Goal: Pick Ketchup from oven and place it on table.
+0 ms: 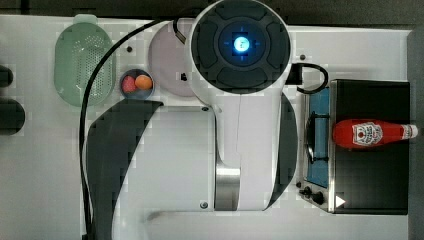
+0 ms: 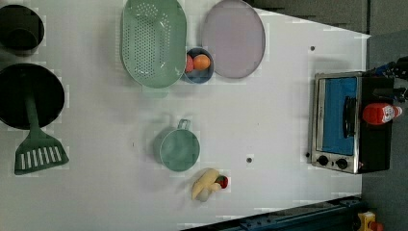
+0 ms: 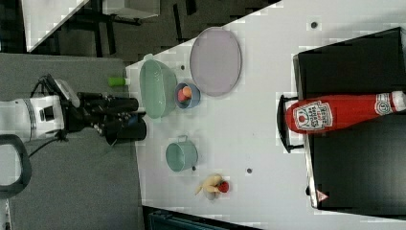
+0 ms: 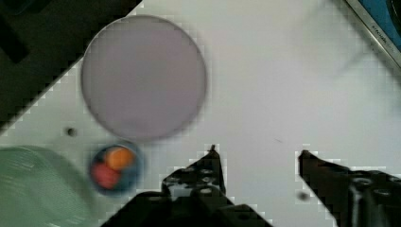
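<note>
- The ketchup (image 1: 372,134) lies on its side on the black top of the oven (image 1: 372,190), cap toward the top view's right and base toward the door side.
- In the right view the bottle's label faces the camera; the left view shows the bottle end-on, as a short red shape to the right of the oven handle.
- The gripper (image 4: 257,158) hangs above the bare table (image 4: 283,85), jaws parted with nothing between them, well apart from the ketchup.
- The wrist view shows the two dark fingers (image 4: 201,175) over white tabletop, with the plate (image 4: 144,78) and a small bowl (image 4: 115,166) of fruit beyond them.
- The right view shows the gripper from the side, dark fingers pointing at the table edge near the colander (image 3: 157,88).
- In the top view the arm (image 1: 240,100) hides the middle of the table.
- The left view shows what lies there: a green cup (image 2: 179,148), a banana (image 2: 206,182) with a strawberry (image 2: 222,182) touching it, a spatula (image 2: 38,144) and two dark round pots on the left view's left.
- The oven door is shut in the left view.
</note>
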Available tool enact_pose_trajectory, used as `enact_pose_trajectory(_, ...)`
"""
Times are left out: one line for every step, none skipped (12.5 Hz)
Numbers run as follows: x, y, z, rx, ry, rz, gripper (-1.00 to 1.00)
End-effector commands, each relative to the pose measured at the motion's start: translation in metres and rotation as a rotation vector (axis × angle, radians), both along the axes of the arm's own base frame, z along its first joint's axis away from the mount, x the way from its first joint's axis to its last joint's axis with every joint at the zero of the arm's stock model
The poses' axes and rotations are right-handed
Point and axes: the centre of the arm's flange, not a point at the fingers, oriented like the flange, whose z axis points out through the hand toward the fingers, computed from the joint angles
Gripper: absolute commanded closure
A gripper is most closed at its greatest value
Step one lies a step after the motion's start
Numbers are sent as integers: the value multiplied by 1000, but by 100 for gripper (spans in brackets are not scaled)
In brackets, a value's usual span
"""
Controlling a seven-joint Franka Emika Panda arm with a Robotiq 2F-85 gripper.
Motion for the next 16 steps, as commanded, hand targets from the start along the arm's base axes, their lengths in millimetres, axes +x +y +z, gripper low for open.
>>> enact_pose_trajectory(-110,-22,83,-3,21,8,-59)
enact_pose_trajectory(-110,-23,83,-3,21,7,-81)
enact_pose_trajectory(-109,-25,83,-3,18,3,-99)
enact_pose_trajectory(-108,-32,82,-8,15,-9,-100)
enact_pose_trajectory(-106,-43,80,-9,16,-29,-100)
enact_pose_trajectory(-104,-57,77,-4,14,-56,-100)
enact_pose_trajectory(-99,-76,72,2,6,-91,-100)
enact_pose_trajectory(-95,-98,65,8,-1,-132,-100)
enact_pose_trajectory(-90,-122,57,13,-11,-176,-100)
enact_pose_trajectory(-85,-148,48,15,-23,-222,-100)
enact_pose_trajectory(-82,-173,38,16,-27,-267,-100)
enact_pose_trajectory(-80,-197,26,15,-31,-311,-100)
enact_pose_trajectory(-77,-221,13,9,-37,-353,-100)
enact_pose_trajectory(-74,-244,0,-1,-48,-394,-100)
enact_pose_trajectory(-72,-265,-13,-14,-60,-429,-100)
enact_pose_trajectory(-70,-284,-26,-29,-69,-461,-100)
